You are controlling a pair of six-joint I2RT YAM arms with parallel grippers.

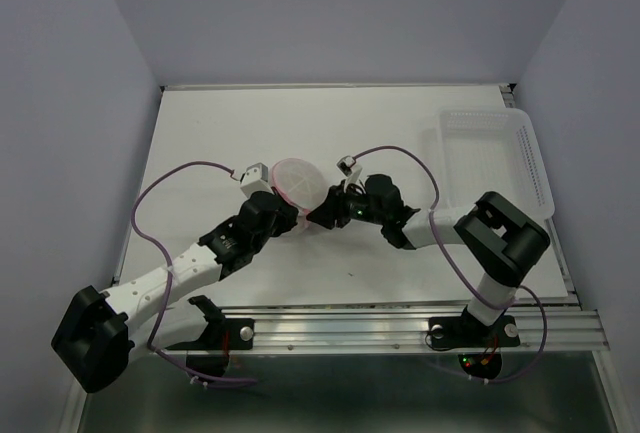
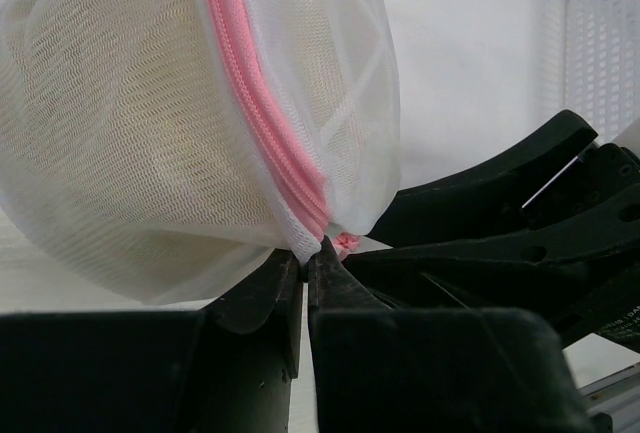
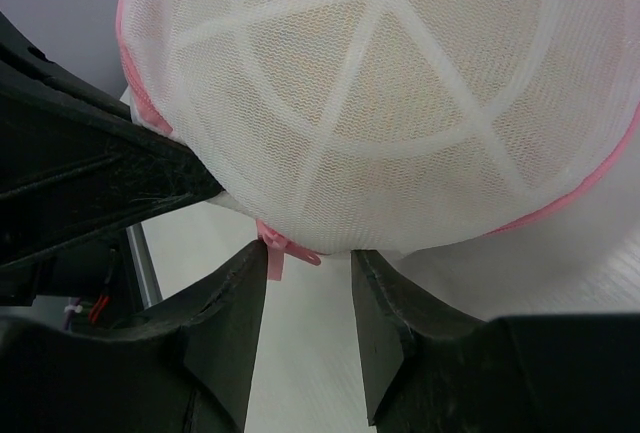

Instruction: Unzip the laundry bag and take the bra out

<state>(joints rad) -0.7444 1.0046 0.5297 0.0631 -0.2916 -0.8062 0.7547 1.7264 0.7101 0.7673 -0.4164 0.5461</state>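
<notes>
Small round laundry bag (image 1: 298,181) near the middle of the white table (image 1: 400,123), caught between two claws. White see-through mesh, with a pink zipper (image 2: 262,128) running down its side and white ribs (image 3: 300,28) spread like wheel spokes on the round face. Zipper shut along all the part in view. Through the mesh, a tan shape (image 2: 130,143), too fuzzy to name.

Left claw (image 2: 304,258) squeezed tight on the bottom edge of the bag, right at the end of the zipper, with a bit of pink trim poking out beside the pinch. On the bag's left side in the top view.

Right claw (image 3: 308,288) with its fingers apart, holding nothing, just under the bag. Little pink zipper tab (image 3: 275,253) hanging down beside one finger (image 3: 235,323), touching or nearly so; hard to tell which. Bag resting against the finger tips.

Clear plastic tray (image 1: 495,148) at the far right of the table, well apart from the bag.
</notes>
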